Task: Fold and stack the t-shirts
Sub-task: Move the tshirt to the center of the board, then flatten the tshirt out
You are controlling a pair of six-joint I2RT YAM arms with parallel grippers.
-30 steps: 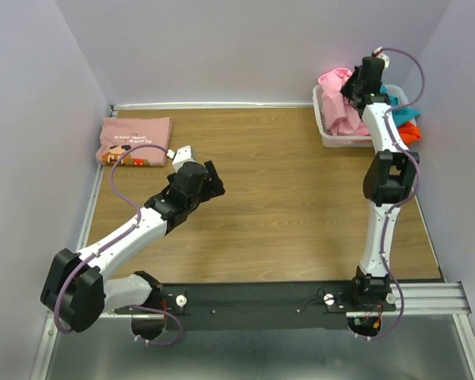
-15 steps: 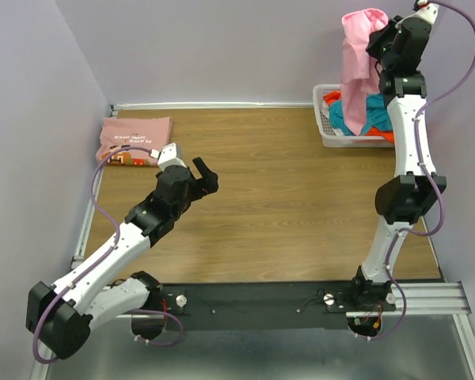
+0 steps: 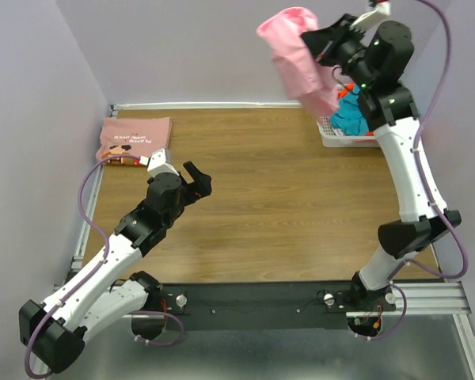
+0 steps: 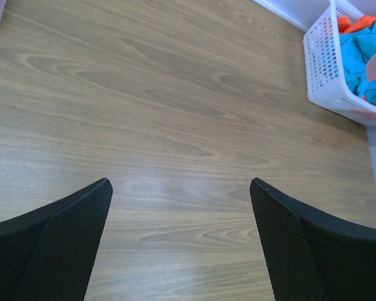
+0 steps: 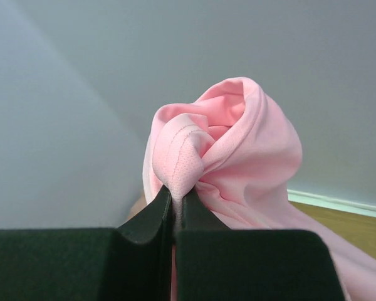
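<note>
- The right fingers (image 3: 318,41) are pinched tight on a small bunch of the light-pink t-shirt (image 3: 297,59). They hold it high in the air at the far right corner, and the rest hangs in a crumpled drape above the white basket (image 3: 340,141).
- The left fingers (image 3: 196,179) are spread as wide as they go with nothing in them, hovering well above the tabletop (image 3: 285,206), left of its middle.
- One dusty-pink t-shirt (image 3: 134,138) lies folded flat in the far left corner. A teal t-shirt (image 3: 352,115) and an orange one (image 4: 357,24) are heaped in the basket.
- The risk, as I read it, is that the grip is only a fistful of fabric. A fast swing could tug it loose and drop the shirt short of the working area.
- The dangling end looks close to the basket, so it could snag the rim or drag the teal t-shirt out.
- It's balled up, too. If it lands that way, the left fingers may struggle to find a clean edge to spread it for folding.
</note>
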